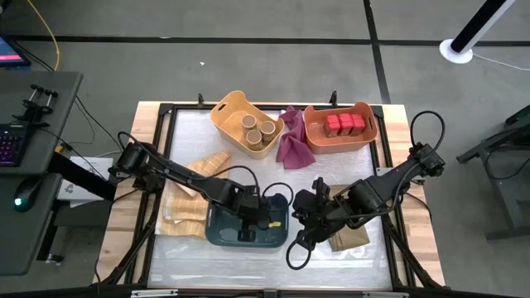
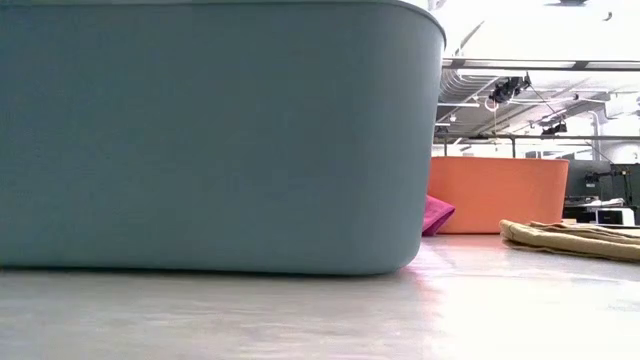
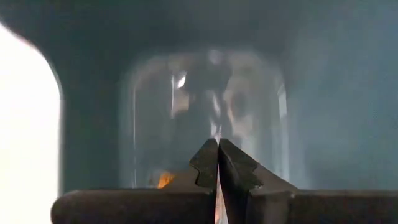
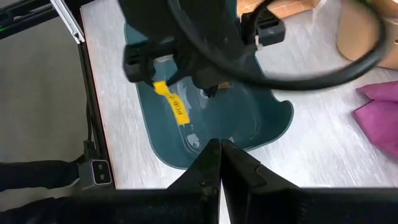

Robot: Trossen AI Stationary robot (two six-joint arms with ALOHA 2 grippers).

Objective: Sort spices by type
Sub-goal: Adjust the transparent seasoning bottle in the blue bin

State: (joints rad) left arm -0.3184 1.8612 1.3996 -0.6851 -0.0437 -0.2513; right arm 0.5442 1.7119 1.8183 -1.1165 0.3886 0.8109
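From above, the left gripper (image 1: 248,222) sits inside the teal bin (image 1: 217,232) at lower centre, fingers closed on nothing. The right gripper (image 1: 296,246) hovers beside it, also closed and empty. At upper centre, tan cylinders (image 1: 258,131) fill the yellow bin (image 1: 225,110); red tins (image 1: 344,124) fill the orange bin (image 1: 364,141). A magenta cloth (image 1: 293,141) lies between them.

At table level, the teal bin's wall fills the left.
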